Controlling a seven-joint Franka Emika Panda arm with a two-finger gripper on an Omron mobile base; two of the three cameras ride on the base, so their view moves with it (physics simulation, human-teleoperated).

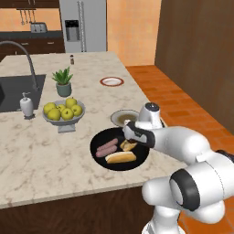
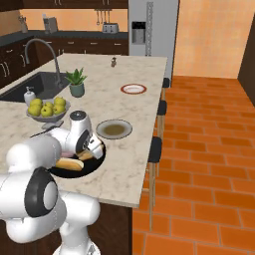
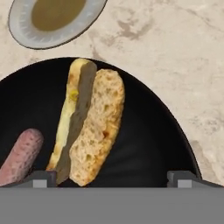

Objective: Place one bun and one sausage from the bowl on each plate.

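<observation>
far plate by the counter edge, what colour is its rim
Red, around a white centre. The far plate shows best in the right base view.

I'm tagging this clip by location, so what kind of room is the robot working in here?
A home kitchen, rendered rather than real. A sink with a curved faucet is set in the marble island counter, a steel refrigerator stands behind it, and a toaster sits on the back counter.

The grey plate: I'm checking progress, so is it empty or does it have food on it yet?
Empty. The grey plate shows only its bare brownish centre, and the buns and sausages lie in the black bowl.
</observation>
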